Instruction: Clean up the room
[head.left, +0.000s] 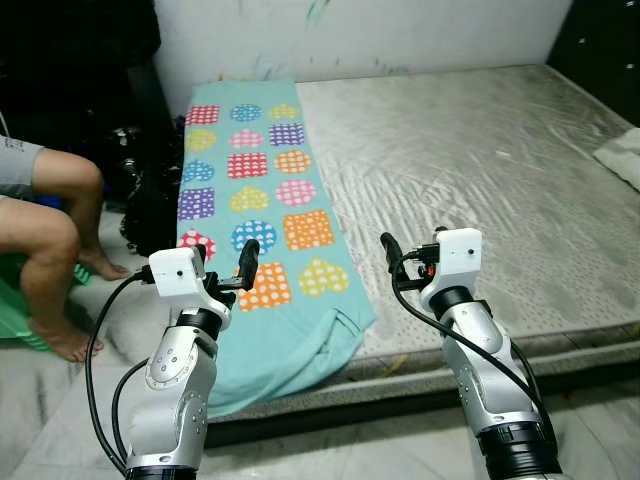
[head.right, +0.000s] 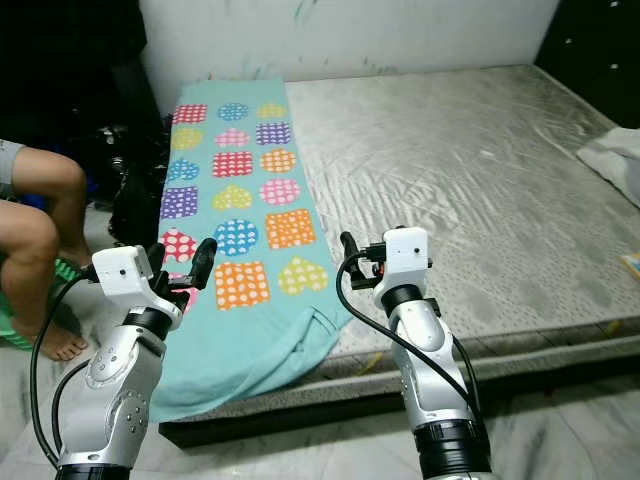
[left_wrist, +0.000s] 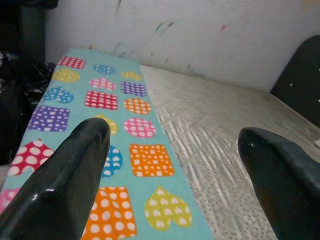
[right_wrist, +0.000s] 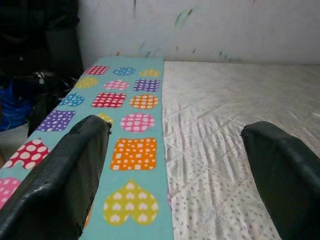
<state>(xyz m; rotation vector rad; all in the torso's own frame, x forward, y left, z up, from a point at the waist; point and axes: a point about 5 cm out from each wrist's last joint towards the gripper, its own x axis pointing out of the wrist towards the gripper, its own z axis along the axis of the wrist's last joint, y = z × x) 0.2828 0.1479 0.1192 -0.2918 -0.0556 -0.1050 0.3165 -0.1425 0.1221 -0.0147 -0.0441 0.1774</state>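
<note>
A long turquoise cloth printed with dotted hearts, circles and squares in red, orange, yellow, purple and pink (head.left: 265, 190) lies flat along the left strip of a bare grey quilted mattress (head.left: 480, 170), running from the pale marked wall (head.left: 360, 35) at the far end down to the near edge, where its last part hangs over the side towards the floor and bunches a little at the corner. The rest of the mattress surface is uncovered, and a crumpled white cloth (head.left: 622, 155) sits at its far right edge, well apart from the patterned one. The left gripper (head.left: 222, 262) hovers above the near end of the turquoise cloth, over the orange square, its two black fingers (left_wrist: 65, 185) spread wide apart with nothing between them. The right gripper (head.left: 408, 255) is held at about the same height over the grey mattress just beside the cloth's right edge, its fingers (right_wrist: 60, 180) likewise spread and holding nothing. Neither touches the fabric. To the left of the bed a person's bare legs (head.left: 50, 250) are bent at the knee, feet on the pale floor (head.left: 50, 420), beside something green (head.left: 12, 300). Dark clutter (head.left: 140, 180) fills the gap between the legs and the bed.
</note>
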